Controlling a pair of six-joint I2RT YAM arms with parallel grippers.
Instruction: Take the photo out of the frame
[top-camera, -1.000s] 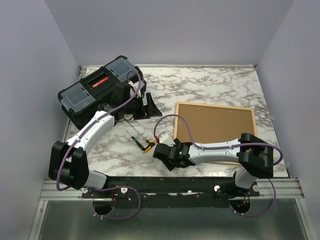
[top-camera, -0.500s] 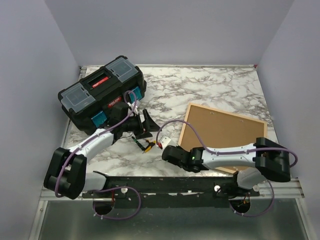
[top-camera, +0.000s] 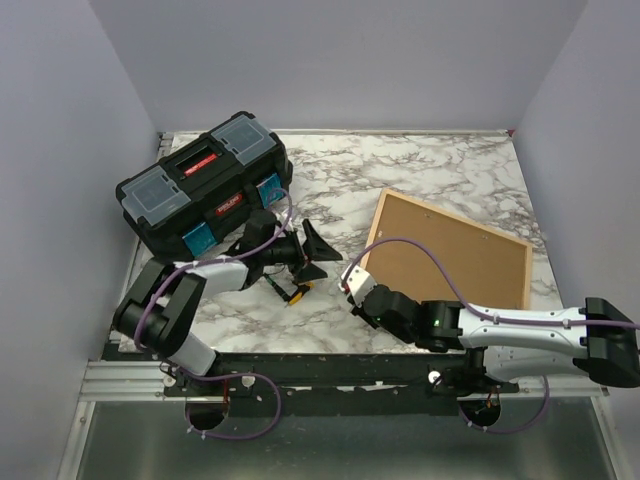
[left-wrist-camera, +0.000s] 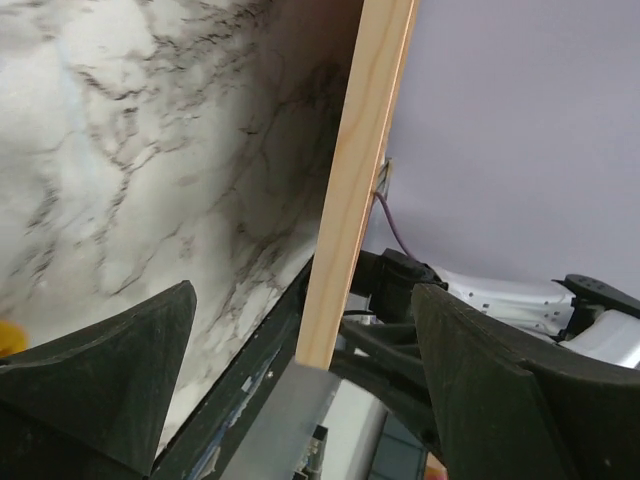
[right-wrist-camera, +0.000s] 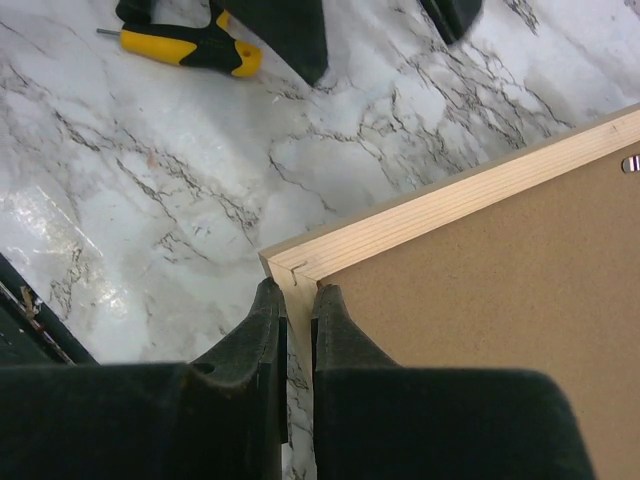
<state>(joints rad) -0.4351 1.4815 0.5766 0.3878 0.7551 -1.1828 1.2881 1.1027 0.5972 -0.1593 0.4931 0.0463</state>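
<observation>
The frame is face down at the right of the marble table, its near-left corner lifted, turned askew, its brown backing board facing up. The photo is hidden under that board. My right gripper is shut on the frame's near-left corner. In the right wrist view, its fingers pinch the light-wood rail just beside the corner joint. My left gripper hangs open a little left of that corner, pointing at it. In the left wrist view, the frame's edge runs between the wide-open fingers without touching them.
A black toolbox stands at the back left, just behind the left arm. A yellow-handled screwdriver lies on the near side of the left gripper, also seen in the right wrist view. The table's metal rail runs along the near edge.
My right gripper has shut on the frame's corner, and the frame has swung clockwise. The right arm has risen, lifting that corner. My left gripper has moved from the toolbox toward the frame, still open.
</observation>
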